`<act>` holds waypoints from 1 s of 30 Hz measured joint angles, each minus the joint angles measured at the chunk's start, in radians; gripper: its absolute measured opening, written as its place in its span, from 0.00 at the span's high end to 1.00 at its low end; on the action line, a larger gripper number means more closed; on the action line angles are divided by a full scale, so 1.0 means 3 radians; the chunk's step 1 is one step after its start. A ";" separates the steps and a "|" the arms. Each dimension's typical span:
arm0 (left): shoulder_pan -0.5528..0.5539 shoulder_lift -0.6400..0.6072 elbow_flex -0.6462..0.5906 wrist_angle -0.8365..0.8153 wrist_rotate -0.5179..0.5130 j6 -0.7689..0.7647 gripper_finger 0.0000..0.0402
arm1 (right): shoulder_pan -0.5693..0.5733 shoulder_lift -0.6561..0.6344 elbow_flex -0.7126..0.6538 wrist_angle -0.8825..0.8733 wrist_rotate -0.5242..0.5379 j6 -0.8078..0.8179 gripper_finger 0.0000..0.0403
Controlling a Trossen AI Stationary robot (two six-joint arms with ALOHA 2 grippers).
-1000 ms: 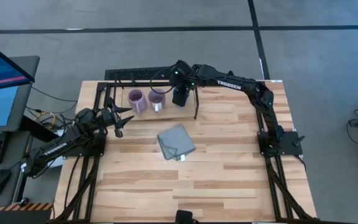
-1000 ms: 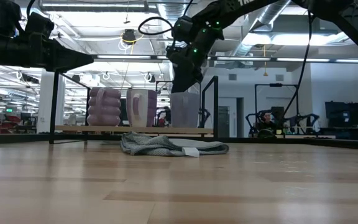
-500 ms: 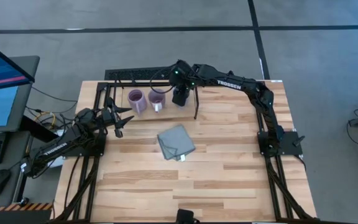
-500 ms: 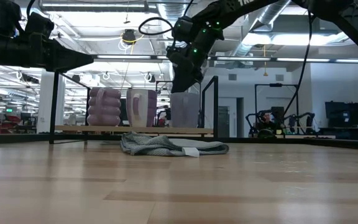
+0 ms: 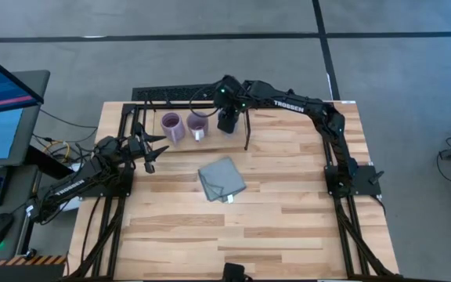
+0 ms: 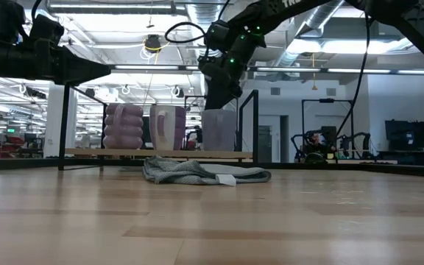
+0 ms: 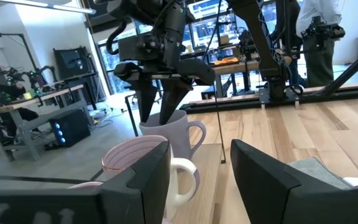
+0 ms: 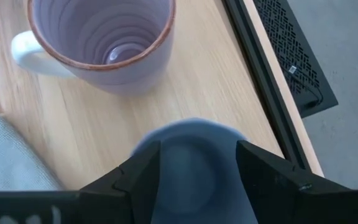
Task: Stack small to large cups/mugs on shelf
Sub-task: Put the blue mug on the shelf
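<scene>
Three mugs stand upright in a row on the shelf board (image 6: 160, 154) at the table's far side: a darker purple mug (image 6: 124, 126), a light purple mug with a white handle (image 6: 168, 127) and a blue-grey mug (image 6: 219, 129). My right gripper (image 5: 227, 122) reaches down from above onto the blue-grey mug (image 8: 194, 165), which shows in the gap between its fingers. My left gripper (image 5: 150, 150) is open and empty, level above the table to the left of the shelf, pointing toward the mugs. My right gripper has its two fingers open at the blue-grey mug's mouth, not gripping it. The fingers come from above, pointing down. The mug stands upright with its base on the shelf board.
A folded grey-blue cloth (image 5: 222, 179) lies on the tabletop in front of the shelf. The shelf's black rods and upright divider (image 6: 255, 121) stand close to the right of the blue-grey mug. A black leg of the frame (image 5: 247, 137) stands beside it.
</scene>
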 joint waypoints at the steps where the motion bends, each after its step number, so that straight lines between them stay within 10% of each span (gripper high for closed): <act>1: 0.0000 0.0000 0.0000 0.0001 0.0000 -0.0001 0.60 | 0.0000 0.0000 0.0000 0.0002 0.0005 0.0000 0.43; 30: 0.0000 0.0000 0.0000 0.0001 0.0005 -0.0005 0.60 | -0.0081 0.0001 0.0001 -0.0254 0.0172 0.0284 0.43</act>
